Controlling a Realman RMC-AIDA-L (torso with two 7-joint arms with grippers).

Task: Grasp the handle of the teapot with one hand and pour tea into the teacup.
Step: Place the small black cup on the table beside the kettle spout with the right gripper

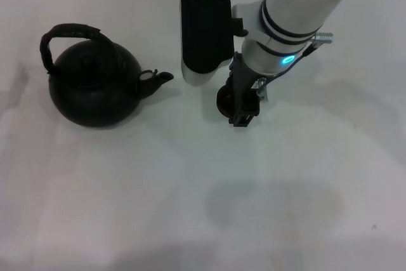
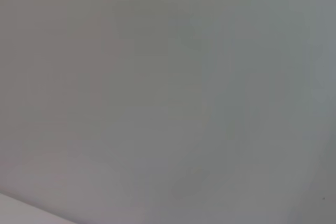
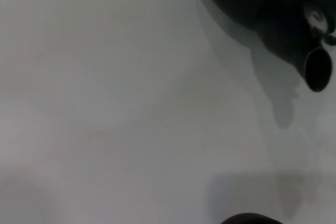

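Observation:
The teapot (image 1: 95, 87) stands at the left of the white table, dark and round. Its wrapped handle (image 1: 70, 31) arches over the top and its spout (image 1: 158, 79) points right. The teacup (image 1: 224, 101) is a small black round shape right of the spout, partly hidden behind my right gripper (image 1: 242, 113). That gripper reaches down from the upper right and sits right at the cup. In the right wrist view the teapot (image 3: 252, 3) and its spout (image 3: 315, 69) show at one corner, and a dark rim of the teacup (image 3: 247, 220) at the edge. My left gripper is out of view.
The white table (image 1: 190, 207) spreads wide in front of the teapot and the cup. A black and white housing (image 1: 203, 30) on my right arm hangs just behind the spout. The left wrist view shows a plain grey backdrop with a pale edge at the lower left.

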